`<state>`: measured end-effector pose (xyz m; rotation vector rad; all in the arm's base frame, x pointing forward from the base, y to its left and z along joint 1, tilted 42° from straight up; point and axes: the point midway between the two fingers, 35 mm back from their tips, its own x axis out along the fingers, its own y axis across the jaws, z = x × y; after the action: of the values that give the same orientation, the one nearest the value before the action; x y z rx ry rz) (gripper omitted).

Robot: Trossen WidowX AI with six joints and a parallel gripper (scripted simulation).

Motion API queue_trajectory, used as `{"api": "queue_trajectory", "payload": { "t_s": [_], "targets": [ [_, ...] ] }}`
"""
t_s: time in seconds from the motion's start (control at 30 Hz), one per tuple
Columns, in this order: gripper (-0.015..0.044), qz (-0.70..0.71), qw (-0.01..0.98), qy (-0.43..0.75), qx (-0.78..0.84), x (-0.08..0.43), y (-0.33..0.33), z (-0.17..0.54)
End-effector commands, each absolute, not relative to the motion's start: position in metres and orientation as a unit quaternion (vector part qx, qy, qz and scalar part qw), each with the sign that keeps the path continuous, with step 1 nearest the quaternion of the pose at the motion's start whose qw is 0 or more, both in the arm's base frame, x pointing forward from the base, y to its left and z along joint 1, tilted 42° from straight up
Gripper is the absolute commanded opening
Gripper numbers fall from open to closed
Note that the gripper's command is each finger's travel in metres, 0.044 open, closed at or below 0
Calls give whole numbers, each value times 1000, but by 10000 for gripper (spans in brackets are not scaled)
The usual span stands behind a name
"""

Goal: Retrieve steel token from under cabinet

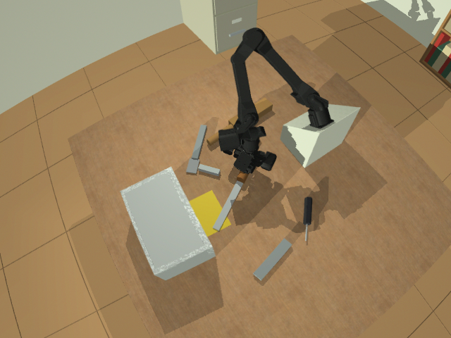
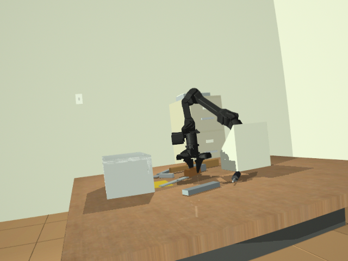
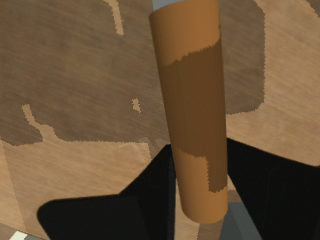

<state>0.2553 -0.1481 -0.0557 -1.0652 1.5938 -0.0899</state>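
My gripper (image 1: 245, 170) (image 2: 194, 169) (image 3: 195, 146) is shut on the orange-brown round handle (image 1: 242, 177) (image 2: 190, 172) (image 3: 192, 90) of a tool with a long flat grey blade (image 1: 230, 202) (image 2: 176, 181). The blade points toward the front of the cabinet, its far end over the outer part of the yellow marked area (image 1: 206, 208) (image 2: 159, 184). Whether the blade touches the table is unclear. The pale grey cabinet (image 1: 163, 218) (image 2: 130, 178) stands at the left, right behind the yellow area. The steel token and vent slots are not visible in any view.
A grey bar (image 1: 272, 260) (image 2: 200, 188) and a black-handled screwdriver (image 1: 307, 210) (image 2: 236, 176) lie on the near side. An angled grey tool (image 1: 199, 141) lies beyond the yellow area, near a brown wooden piece (image 1: 263, 109). The arm rises from a white block (image 1: 328, 145) (image 2: 251, 145).
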Motion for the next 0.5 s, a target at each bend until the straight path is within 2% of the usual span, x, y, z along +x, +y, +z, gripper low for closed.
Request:
{"api": "queue_trajectory", "payload": {
  "t_s": [0.0,0.47],
  "targets": [
    [0,-38,574,679,-456,254,-152,-51],
    [0,-39,574,679,-456,250,-164,-41]
  ]
}}
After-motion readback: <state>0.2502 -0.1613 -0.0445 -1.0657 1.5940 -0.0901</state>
